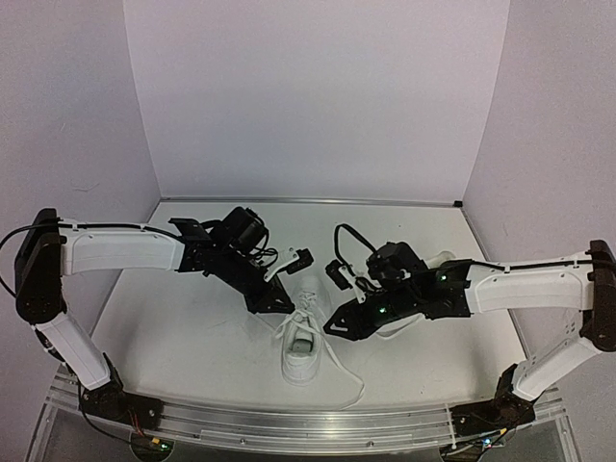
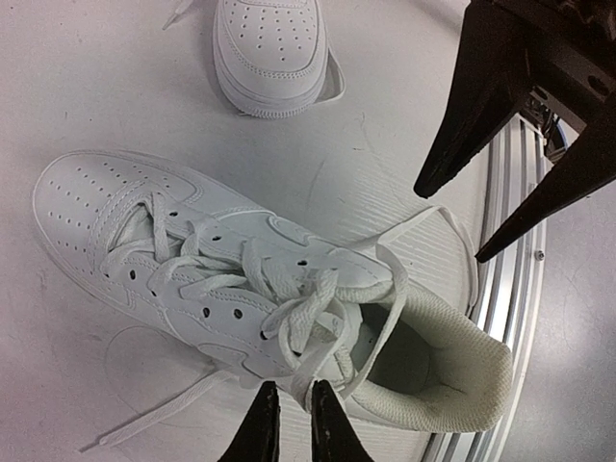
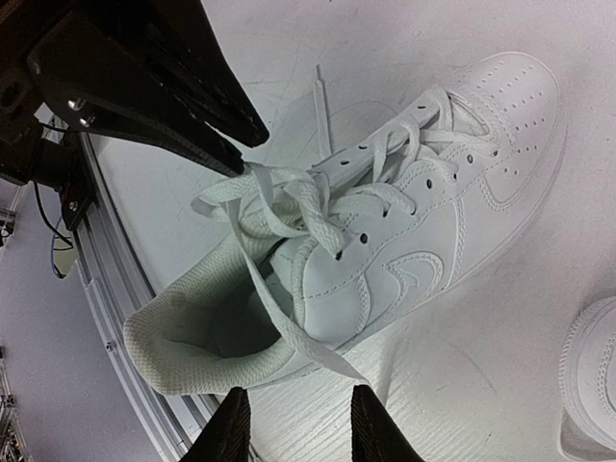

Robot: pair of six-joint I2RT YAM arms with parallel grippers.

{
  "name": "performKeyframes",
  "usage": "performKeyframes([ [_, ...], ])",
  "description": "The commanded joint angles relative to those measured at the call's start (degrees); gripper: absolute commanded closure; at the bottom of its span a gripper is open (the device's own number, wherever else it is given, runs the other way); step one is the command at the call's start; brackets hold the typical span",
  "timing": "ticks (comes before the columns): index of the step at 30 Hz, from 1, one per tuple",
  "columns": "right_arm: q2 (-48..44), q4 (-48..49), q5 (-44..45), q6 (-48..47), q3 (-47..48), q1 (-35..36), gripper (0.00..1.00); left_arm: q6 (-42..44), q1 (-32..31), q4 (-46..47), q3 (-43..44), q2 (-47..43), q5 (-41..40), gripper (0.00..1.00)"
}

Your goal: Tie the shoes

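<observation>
One shoe (image 2: 192, 260) lies just ahead of the left gripper (image 2: 289, 390), nearly closed, pinching its lace (image 2: 322, 294); right gripper (image 3: 298, 390) part-open, empty, near the heel.

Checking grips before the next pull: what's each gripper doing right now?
Left gripper: shut on a shoe lace.
Right gripper: open, holding nothing.

Both the left arm (image 1: 120, 252) and right arm (image 1: 525, 286) are white shells with black joints and wrists, thin black cables (image 1: 345, 234) looping off them. Green LEDs (image 1: 382, 311) glow on the right one, and the left gripper (image 2: 291, 385) has pointy black fingers (image 2: 258, 433).
</observation>
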Motion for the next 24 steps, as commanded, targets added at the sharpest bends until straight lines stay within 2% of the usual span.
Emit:
performKeyframes([
  [1,-0.8,1.0,1.2,0.2,-0.2,0.4,0.66,0.7,0.3,0.7,1.3,0.2,1.4,0.89],
  [6,-0.7,1.0,1.3,0.2,-0.5,0.3,0.66,1.1,0.3,0.3,1.9,0.6,2.2,0.92],
  [12,-0.7,1.0,1.3,0.2,-0.6,0.4,0.62,1.4,0.3,0.0,2.2,1.4,2.8,0.89],
  [18,-0.5,0.9,1.5,0.1,-0.5,0.3,0.63,1.2,0.3,0.1,2.5,0.9,2.1,1.00],
  [24,0.2,1.0,1.6,0.0,-1.3,0.3,0.63,1.1,0.3,-0.9,3.5,-0.5,0.2,1.00],
])
